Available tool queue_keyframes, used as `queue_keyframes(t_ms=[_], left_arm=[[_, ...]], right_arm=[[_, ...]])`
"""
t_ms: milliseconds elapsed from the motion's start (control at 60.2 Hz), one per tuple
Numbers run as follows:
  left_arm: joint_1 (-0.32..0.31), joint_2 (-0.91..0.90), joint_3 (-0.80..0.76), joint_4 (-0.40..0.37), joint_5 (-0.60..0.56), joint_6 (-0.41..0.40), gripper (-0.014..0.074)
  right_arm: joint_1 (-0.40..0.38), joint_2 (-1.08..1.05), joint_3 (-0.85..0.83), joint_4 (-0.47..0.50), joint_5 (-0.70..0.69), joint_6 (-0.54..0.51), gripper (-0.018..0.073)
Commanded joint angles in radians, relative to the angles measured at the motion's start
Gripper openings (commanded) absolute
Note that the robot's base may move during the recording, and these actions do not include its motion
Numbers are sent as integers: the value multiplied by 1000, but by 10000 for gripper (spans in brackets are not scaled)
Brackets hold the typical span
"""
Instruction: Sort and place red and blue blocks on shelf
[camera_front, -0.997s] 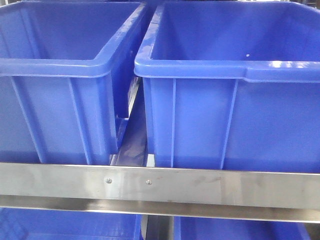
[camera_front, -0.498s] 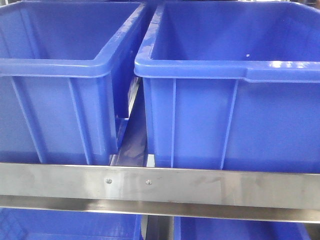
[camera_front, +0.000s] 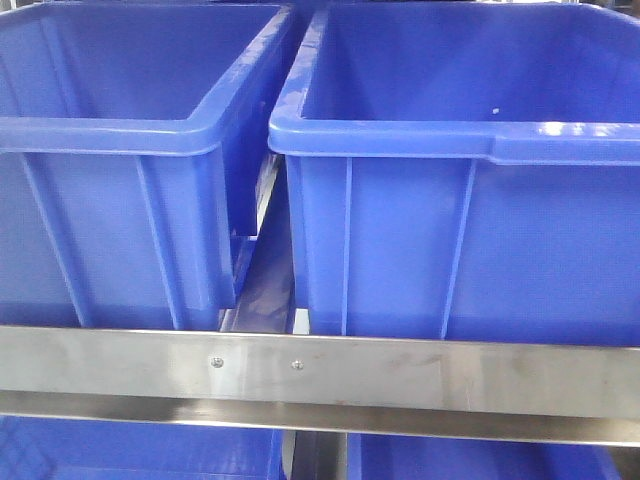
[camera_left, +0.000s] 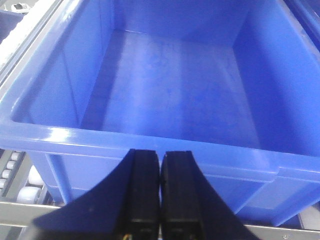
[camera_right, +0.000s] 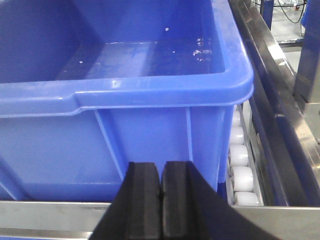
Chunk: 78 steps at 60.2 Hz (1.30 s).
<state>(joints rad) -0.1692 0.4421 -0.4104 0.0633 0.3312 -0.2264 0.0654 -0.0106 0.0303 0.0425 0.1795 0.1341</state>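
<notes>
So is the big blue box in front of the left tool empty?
Empty as far as shown: the blue box has a bare floor, no blocks.

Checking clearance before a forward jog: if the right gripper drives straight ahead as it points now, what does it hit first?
Probably the front wall of the large blue plastic bin, just below its rim; the shut right gripper faces it squarely. The gap is hard to judge.

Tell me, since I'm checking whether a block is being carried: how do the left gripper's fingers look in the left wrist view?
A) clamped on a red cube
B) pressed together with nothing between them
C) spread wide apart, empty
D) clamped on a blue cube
B: the left gripper shows its two black fingers side by side with only a thin seam between them and no cube, in front of the empty blue bin.
</notes>
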Motion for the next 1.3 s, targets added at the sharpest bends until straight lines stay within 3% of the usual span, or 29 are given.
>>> queue_keyframes(t_ms=[0,681,781,980,1279], left_arm=[[0,4,-28,-2,-79,0,138],[0,4,-28,-2,-79,0,138],[0,4,-28,67,-64,2,138],[0,-85,3,86,-64,2,138],[0,-381,345,101,-350,2,138]], right_arm=[[-4,-17,1,2,-96,-6,66],[-4,-17,1,2,-95,-6,66],[-4,-17,1,2,-95,-6,66],[-4,-17,1,2,-95,-6,66],[-4,-17,1,2,-94,-6,66]])
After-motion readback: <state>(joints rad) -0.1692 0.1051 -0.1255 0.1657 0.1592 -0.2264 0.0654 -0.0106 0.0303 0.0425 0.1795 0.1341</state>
